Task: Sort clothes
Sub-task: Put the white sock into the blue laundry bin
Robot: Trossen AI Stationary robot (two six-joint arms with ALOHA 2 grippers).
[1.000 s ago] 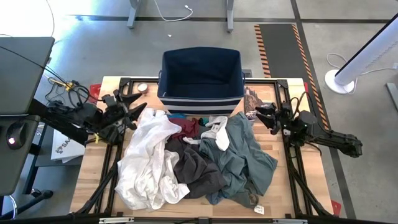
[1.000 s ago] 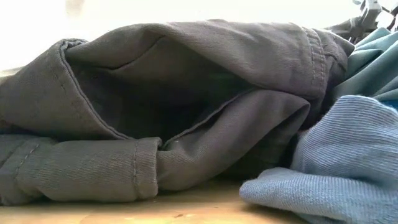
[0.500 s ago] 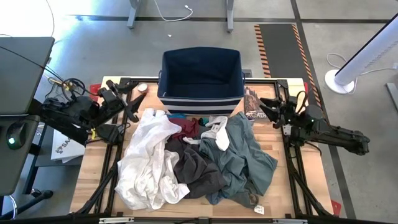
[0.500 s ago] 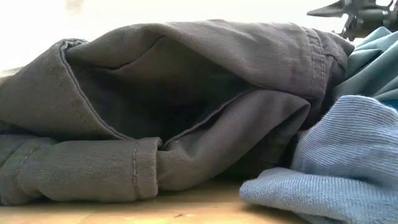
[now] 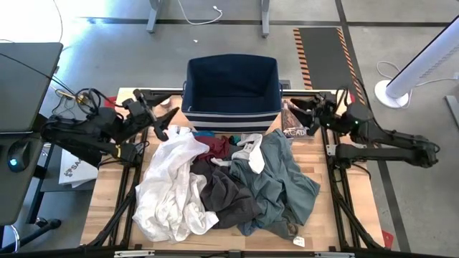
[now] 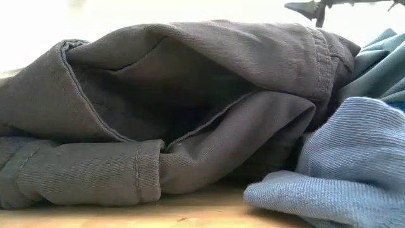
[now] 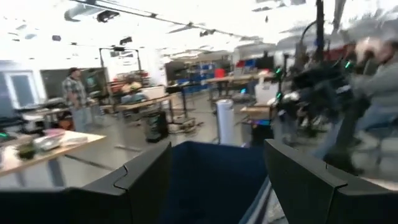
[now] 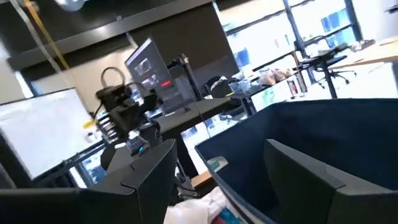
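The clothes lie heaped in the middle of the wooden table: a white garment [image 5: 172, 183], dark grey-brown trousers [image 5: 226, 193] [image 6: 171, 107], a grey-green shirt [image 5: 283, 183] [image 6: 345, 164], and maroon [image 5: 215, 148] and blue [image 5: 231, 137] pieces beside the bin. My left gripper [image 5: 163, 118] [image 7: 217, 186] hovers open above the table's far left, by the white garment's far edge, facing the navy bin [image 5: 232, 86]. My right gripper [image 5: 298, 116] [image 8: 224, 186] [image 6: 310, 7] hovers open at the far right, also facing the bin. Neither touches any cloth.
The navy bin with white stripes [image 7: 211, 180] [image 8: 311, 124] stands at the far edge, its inside dark. A printed booklet [image 5: 292, 122] lies under my right gripper. A small round object [image 5: 163, 101] sits at the far left. A person [image 7: 78, 93] stands in the room beyond.
Both grippers have risen off the table and drawn toward the far edge and the bin, the right one climbing more. Both have stayed open. The clothes have not moved.
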